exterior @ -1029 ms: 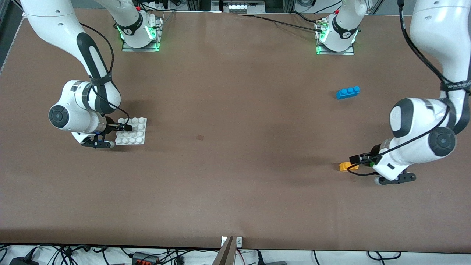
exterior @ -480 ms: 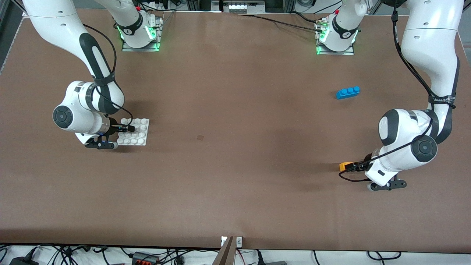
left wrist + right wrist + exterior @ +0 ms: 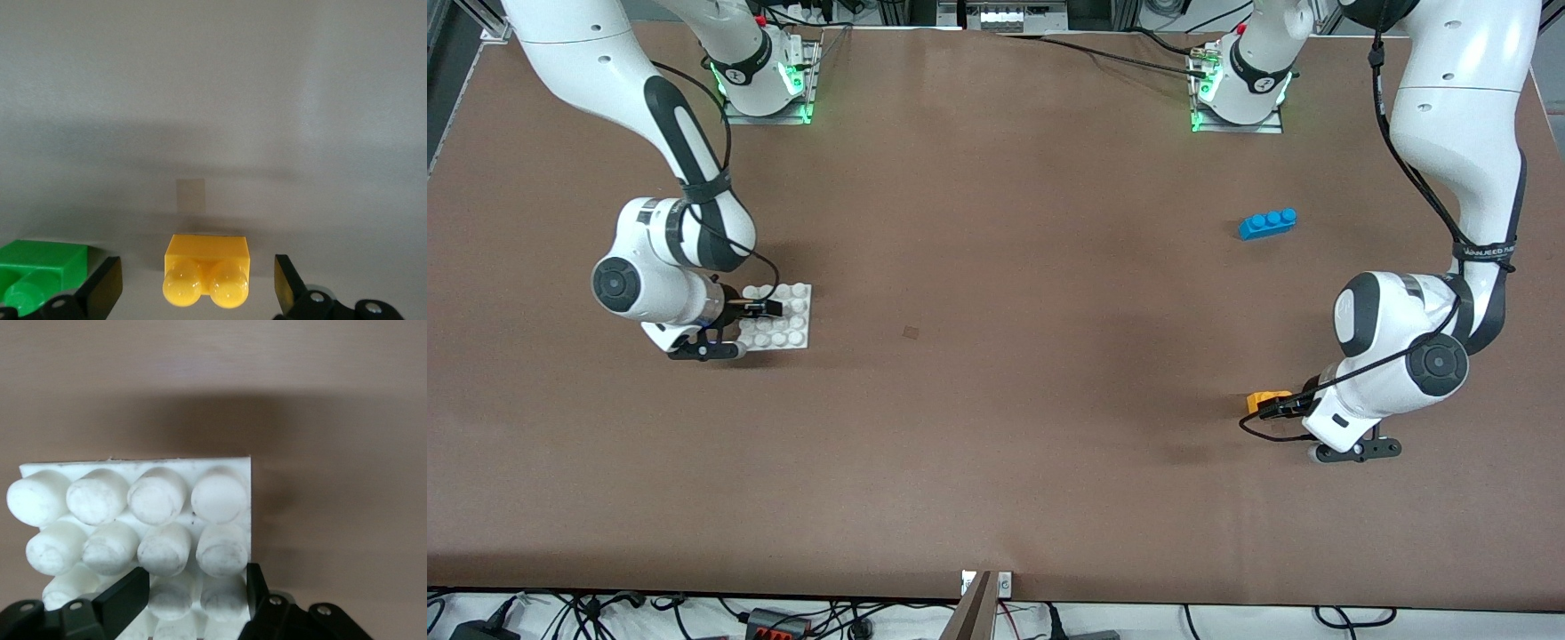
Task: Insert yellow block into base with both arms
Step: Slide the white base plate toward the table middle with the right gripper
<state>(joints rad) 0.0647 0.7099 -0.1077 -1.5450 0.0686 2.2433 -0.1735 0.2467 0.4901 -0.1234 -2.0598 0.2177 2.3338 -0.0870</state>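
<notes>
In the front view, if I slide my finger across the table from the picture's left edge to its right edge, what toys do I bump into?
the base → the yellow block → blue brick

Even overhead light, soft shadows under both arms (wrist views washed-out, slightly soft).

surface: the table (image 3: pixel 996 400), a flat brown top.
landmark: blue brick (image 3: pixel 1267 223), three studs, lying on the table toward the left arm's end.
yellow block (image 3: pixel 1263 399): on the table, nearer to the front camera than the blue brick, well apart from it.
green brick (image 3: pixel 40 273): on the table just beside the yellow block, not touching it.
base (image 3: pixel 783 318): white studded plate, well apart from the blue brick, toward the right arm's end.
dark square mark (image 3: pixel 910 332): on the tabletop, between the base and the blue brick.
</notes>
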